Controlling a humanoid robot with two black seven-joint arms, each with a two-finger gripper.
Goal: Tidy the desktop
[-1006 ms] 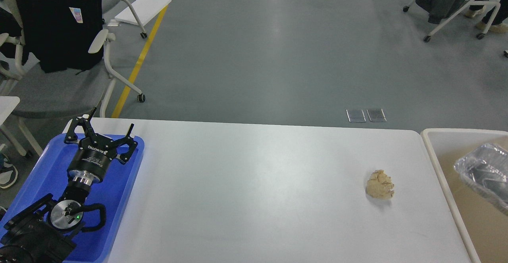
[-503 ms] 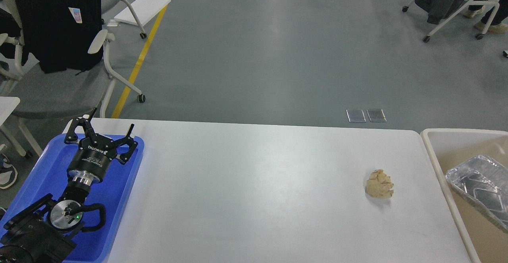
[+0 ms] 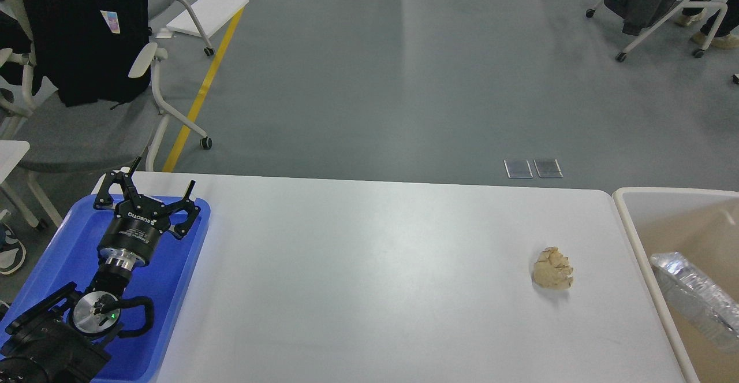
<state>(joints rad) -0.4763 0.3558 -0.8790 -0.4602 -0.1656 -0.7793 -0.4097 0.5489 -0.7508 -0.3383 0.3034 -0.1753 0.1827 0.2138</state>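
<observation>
The desktop [image 3: 369, 279] is a wide white tabletop with rounded corners. A crumpled beige paper ball [image 3: 552, 268] lies on it at the right. My left gripper [image 3: 160, 183] is open and empty, its fingers spread above the far end of the blue tray [image 3: 167, 290] at the left. A clear plastic container [image 3: 695, 299] is tilted inside the white-rimmed beige bin [image 3: 638, 244] at the right edge. My right arm and gripper are out of view.
Grey office chairs [image 3: 86, 123] with a black garment stand beyond the table's far left corner. Another chair [image 3: 652, 2] stands far right on the grey floor. A yellow floor line [image 3: 208, 77] runs past the left chairs.
The plastic container has dropped lower and tipped over inside the bin at the right. My left arm and the paper ball have not moved.
</observation>
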